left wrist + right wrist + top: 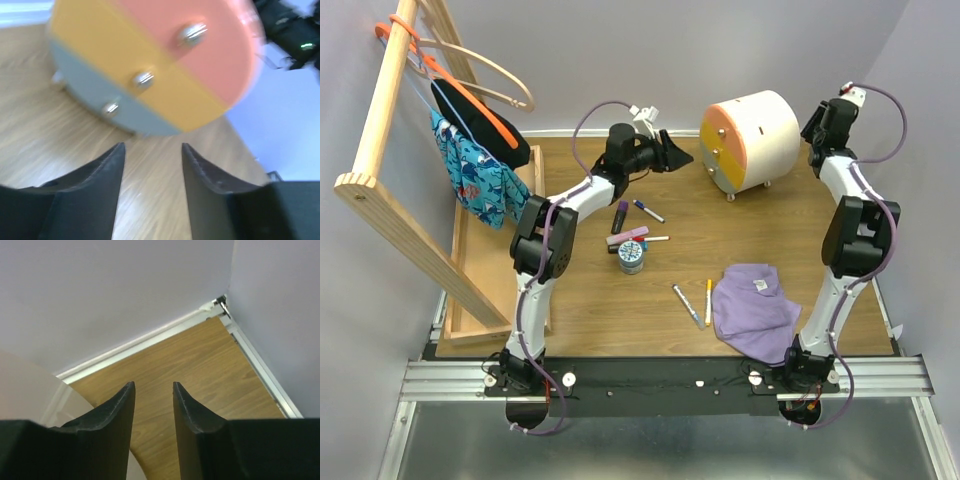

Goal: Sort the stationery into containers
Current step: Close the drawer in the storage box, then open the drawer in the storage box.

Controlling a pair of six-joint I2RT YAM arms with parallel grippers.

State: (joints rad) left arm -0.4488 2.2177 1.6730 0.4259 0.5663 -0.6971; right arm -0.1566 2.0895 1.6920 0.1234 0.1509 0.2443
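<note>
The cream drawer unit (760, 135) stands at the back of the table, its orange drawer (220, 60), yellow drawer (95, 50) and a grey one (90, 92) shut, each with a tiny knob. My left gripper (678, 156) (152, 147) is open and empty, just in front of that face. Behind the unit's right side, my right gripper (813, 130) (153, 385) is open and empty too. The stationery lies mid-table: a purple marker (619, 216), a blue pen (648, 211), a pink bar (627, 236), a round jar (631, 257), and white (687, 305) and yellow (708, 301) pens.
A purple cloth (755, 310) lies at the front right beside the right arm. A long wooden tray (470, 265) and a leaning wooden rack (390, 190) with hangers and a blue patterned garment (475, 175) fill the left side. The wall stands close behind the unit.
</note>
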